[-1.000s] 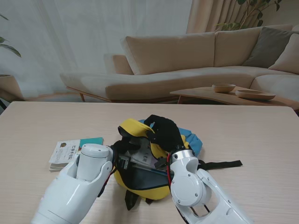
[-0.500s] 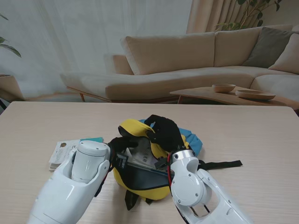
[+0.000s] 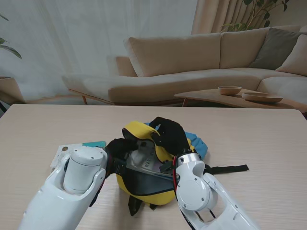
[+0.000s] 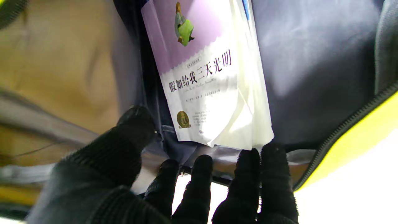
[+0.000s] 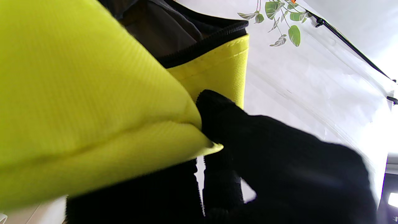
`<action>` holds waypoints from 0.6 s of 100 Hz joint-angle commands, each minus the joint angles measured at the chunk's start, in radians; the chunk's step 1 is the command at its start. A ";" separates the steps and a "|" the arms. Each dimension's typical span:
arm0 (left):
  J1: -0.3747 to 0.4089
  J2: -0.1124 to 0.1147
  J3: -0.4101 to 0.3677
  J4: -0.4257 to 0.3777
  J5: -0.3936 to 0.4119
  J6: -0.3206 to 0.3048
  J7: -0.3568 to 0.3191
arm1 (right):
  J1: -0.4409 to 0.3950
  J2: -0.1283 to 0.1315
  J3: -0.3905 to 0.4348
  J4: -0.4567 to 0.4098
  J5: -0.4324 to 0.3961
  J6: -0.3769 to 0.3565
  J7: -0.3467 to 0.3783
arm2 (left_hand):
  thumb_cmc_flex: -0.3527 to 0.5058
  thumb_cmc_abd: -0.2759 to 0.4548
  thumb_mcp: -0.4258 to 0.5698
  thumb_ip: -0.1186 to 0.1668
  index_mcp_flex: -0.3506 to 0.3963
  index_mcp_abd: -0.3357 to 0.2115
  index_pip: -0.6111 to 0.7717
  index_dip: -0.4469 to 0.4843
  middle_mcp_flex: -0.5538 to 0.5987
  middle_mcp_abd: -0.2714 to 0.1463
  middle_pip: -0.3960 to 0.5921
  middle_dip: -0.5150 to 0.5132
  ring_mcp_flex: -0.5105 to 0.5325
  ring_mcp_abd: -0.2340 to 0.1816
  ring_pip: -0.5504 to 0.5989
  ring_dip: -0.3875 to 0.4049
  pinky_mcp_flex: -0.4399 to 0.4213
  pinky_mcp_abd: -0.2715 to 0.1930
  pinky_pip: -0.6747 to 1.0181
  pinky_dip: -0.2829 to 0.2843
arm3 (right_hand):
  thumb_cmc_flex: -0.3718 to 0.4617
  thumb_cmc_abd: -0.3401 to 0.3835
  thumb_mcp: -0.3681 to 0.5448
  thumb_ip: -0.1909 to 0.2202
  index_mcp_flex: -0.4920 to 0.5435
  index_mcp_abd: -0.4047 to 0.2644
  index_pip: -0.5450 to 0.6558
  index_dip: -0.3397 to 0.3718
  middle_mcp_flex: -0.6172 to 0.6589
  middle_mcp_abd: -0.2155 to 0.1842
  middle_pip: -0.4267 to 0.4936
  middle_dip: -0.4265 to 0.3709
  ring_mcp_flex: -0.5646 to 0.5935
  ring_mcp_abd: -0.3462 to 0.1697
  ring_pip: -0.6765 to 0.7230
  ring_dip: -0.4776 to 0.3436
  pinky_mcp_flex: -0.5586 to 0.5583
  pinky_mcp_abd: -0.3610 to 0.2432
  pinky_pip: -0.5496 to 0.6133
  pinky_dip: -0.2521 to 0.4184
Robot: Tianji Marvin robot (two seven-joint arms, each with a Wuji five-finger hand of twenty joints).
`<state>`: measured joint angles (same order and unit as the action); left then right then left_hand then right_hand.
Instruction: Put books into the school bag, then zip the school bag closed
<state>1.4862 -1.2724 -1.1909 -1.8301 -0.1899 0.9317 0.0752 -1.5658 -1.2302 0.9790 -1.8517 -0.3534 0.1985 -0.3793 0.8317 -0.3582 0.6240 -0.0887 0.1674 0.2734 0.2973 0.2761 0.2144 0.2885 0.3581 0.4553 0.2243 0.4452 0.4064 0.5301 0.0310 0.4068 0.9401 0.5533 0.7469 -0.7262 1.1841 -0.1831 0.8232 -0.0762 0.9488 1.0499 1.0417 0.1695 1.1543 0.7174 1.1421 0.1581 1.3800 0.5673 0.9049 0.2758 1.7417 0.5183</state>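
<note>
Pinching ribbed yellow school bag (image 3: 144,187) flap, right hand (image 3: 169,135); left hand (image 4: 174,183) fingertips splayed against glossy book (image 4: 205,84)

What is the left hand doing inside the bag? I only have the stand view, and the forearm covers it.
Observer: In the left wrist view, the left hand has its fingertips at the near edge of a white and purple book lying inside the bag's dark lining.
Reviewer: Is it gripping the book?
Observer: I cannot tell; the fingertips are at its edge, but no closed grip around it shows.
Reviewer: And the right hand?
Observer: The right wrist view shows the right hand pinching the yellow flap of the school bag, close to the black zipper track.
Reviewer: Any books left outside?
Observer: The stand view shows a small stack of books on the table, left of the bag.
</note>
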 commanded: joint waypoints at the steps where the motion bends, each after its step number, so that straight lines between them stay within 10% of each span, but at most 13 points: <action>1: 0.027 0.010 -0.009 -0.037 0.012 -0.019 -0.022 | -0.005 -0.010 -0.001 -0.009 0.002 -0.009 0.013 | -0.014 0.012 -0.029 0.036 -0.010 -0.006 0.032 0.023 -0.016 -0.001 0.003 -0.002 0.001 -0.015 0.003 0.002 -0.009 -0.017 -0.013 -0.008 | 0.118 0.135 0.048 0.070 0.075 -0.159 0.201 0.065 0.009 -0.019 0.025 -0.002 0.021 0.006 0.005 0.011 0.017 -0.022 0.073 -0.006; 60: 0.268 0.100 -0.165 -0.238 0.261 -0.216 -0.100 | -0.043 0.036 0.025 -0.042 0.010 -0.028 0.174 | -0.001 0.035 -0.064 0.044 -0.019 -0.047 0.185 0.097 0.020 -0.022 -0.008 0.002 0.005 -0.048 -0.018 0.009 -0.052 -0.029 -0.066 -0.015 | 0.114 0.125 0.050 0.074 0.078 -0.149 0.181 0.050 0.011 -0.005 0.015 -0.007 0.016 0.028 0.004 0.015 0.001 0.001 0.074 0.000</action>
<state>1.7291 -1.1843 -1.3390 -2.0408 0.0675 0.7286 -0.0063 -1.5930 -1.2025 1.0079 -1.8792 -0.3366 0.1858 -0.2339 0.8352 -0.3393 0.5955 -0.0884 0.1675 0.2549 0.4674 0.3572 0.2162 0.2880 0.3580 0.4553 0.2249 0.4242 0.4071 0.5346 -0.0013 0.4064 0.9012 0.5533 0.7469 -0.7261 1.1841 -0.1831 0.8232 -0.0762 0.9489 1.0499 1.0417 0.1718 1.1543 0.7156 1.1422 0.1630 1.3800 0.5673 0.9015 0.2817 1.7417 0.5182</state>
